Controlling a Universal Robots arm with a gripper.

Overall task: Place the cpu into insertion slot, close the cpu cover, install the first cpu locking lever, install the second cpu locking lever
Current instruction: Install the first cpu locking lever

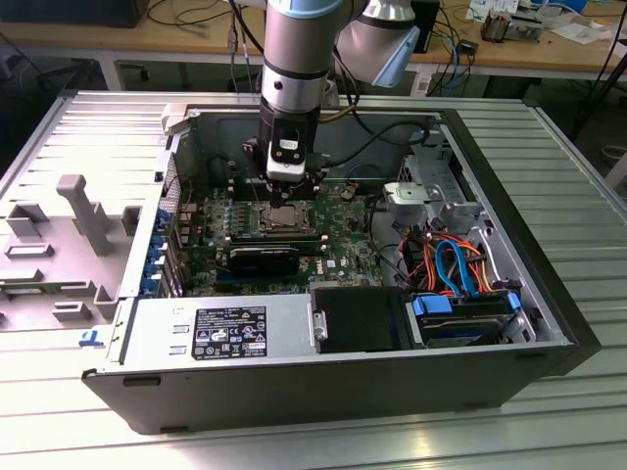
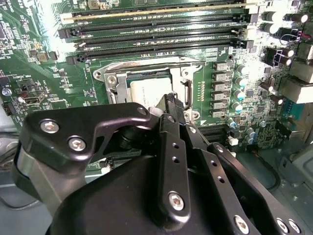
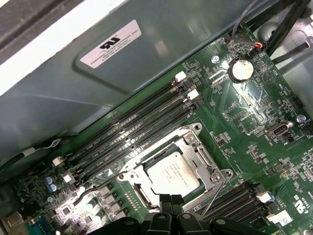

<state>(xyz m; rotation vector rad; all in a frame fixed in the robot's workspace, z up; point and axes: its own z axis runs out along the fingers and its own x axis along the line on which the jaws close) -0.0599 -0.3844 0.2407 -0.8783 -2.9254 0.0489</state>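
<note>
Exterior view: the gripper [image 1: 290, 184] hangs over the insertion slot [image 1: 263, 221]. Second wrist view: jaws together, just above the seated cpu [image 2: 145, 90]. First wrist view: the cpu cover [image 3: 198, 156] lies flat. The raised locking lever [image 3: 214, 196] probably needs steady pressure down, then sideways under its hook.

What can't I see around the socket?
Second wrist view: the gripper hides the near half of the cpu and cpu cover.
First wrist view: the gripper covers the cpu cover's near edge.
Exterior view: the insertion slot is too small to judge whether it is latched.
</note>
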